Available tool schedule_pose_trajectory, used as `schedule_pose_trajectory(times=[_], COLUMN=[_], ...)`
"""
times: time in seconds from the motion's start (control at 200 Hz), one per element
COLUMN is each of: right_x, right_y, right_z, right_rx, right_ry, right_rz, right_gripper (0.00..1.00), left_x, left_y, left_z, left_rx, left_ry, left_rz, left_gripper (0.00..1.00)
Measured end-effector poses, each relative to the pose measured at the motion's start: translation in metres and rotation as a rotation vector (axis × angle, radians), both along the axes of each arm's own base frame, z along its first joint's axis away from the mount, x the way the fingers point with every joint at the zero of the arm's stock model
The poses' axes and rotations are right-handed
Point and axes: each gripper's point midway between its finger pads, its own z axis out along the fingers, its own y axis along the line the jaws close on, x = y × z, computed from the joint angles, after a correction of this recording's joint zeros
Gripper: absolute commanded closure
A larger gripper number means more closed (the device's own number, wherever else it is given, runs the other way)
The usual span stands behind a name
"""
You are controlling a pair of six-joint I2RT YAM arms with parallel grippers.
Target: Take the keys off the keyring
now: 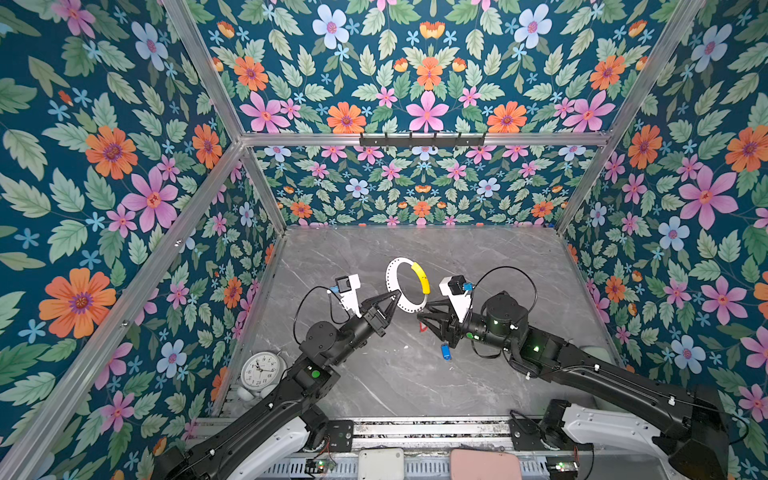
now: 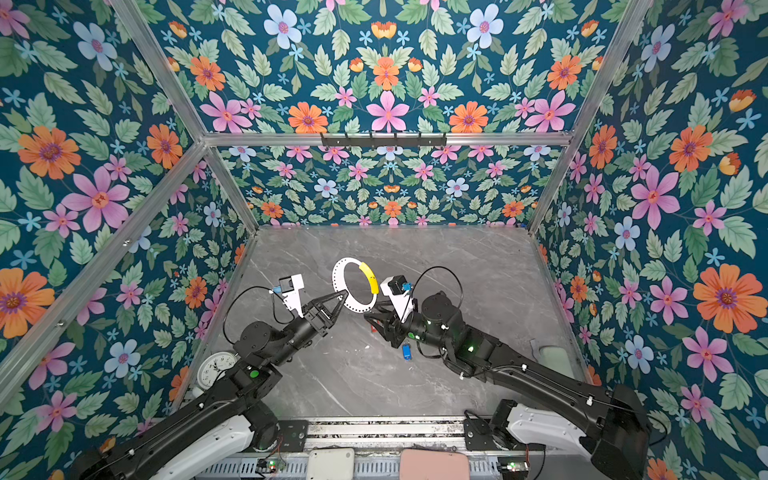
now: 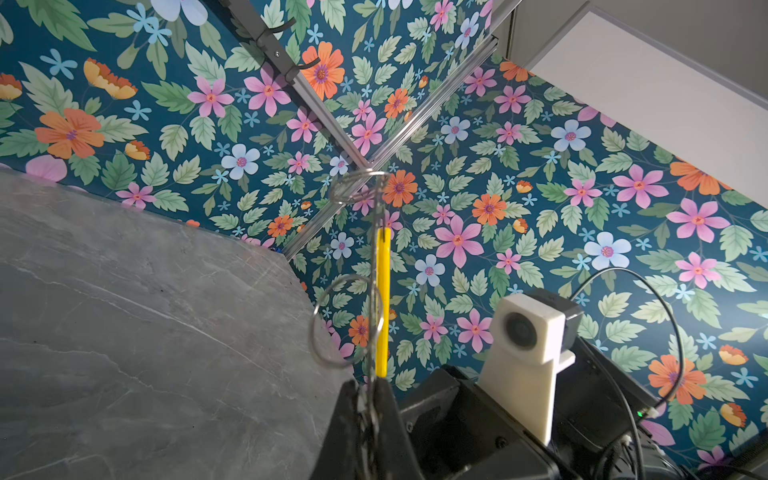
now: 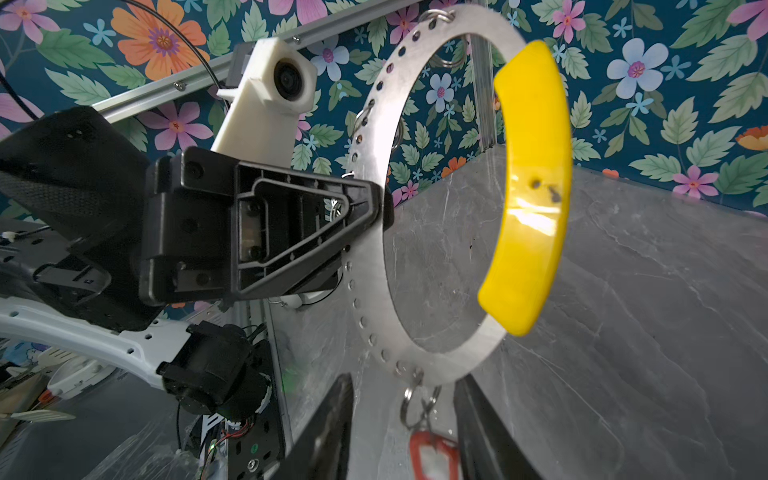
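The left gripper (image 1: pixel 397 294) is clamped tight on the left rim of the keyring (image 1: pixel 389 279) and holds the hoop up off the table (image 1: pixel 374 374). The hoop stands nearly on edge, its yellow sleeve (image 1: pixel 420 277) on the right arc. The blue-tagged key (image 1: pixel 446 352) lies flat on the table, just near of the right wrist and already off the hoop. The red-tagged key (image 4: pixel 434 453) hangs from small split rings (image 4: pixel 415 405) at the hoop's lowest point, with its long axis straight down. The right gripper (image 4: pixel 405 428) sits directly beneath that point. Its fingers stand moderately apart on either side of the red tag and do not appear to touch it. Neither arm is clearly the nearer one. The coming grip likely turns on closing across the tag's flat faces, then drawing down and away from the hoop.
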Motion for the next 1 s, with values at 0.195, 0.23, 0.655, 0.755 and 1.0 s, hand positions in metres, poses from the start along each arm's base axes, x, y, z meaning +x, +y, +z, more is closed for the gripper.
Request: schedule_pose_trajectory(times=[0.195, 0.23, 0.655, 0.755, 1.0], right_x=[0.002, 0.002, 0.000, 0.000, 0.001], right_y=[0.002, 0.002, -0.001, -0.001, 0.000], right_z=[-0.007, -0.008, -0.009, -0.009, -0.013], right_rx=[-0.031, -0.036, -0.045, -0.047, -0.061], right_ry=[0.001, 0.001, -0.009, -0.013, -0.013], right_rz=[-0.007, -0.009, -0.014, -0.013, -0.014], right_gripper=[0.72, 0.73, 0.86, 0.87, 0.93], left_x=[-0.001, -0.002, -0.002, -0.001, -0.001], left_y=[0.001, 0.002, 0.004, 0.004, 0.004], left_z=[0.000, 0.001, -0.002, -0.003, -0.006], left_rx=[-0.003, -0.004, -0.003, -0.002, 0.005], left_ry=[-0.003, -0.005, -0.001, 0.001, 0.009], left_rz=[0.000, 0.000, 0.009, 0.014, 0.014], left_gripper=[1.00, 1.00, 1.00, 1.00, 1.00])
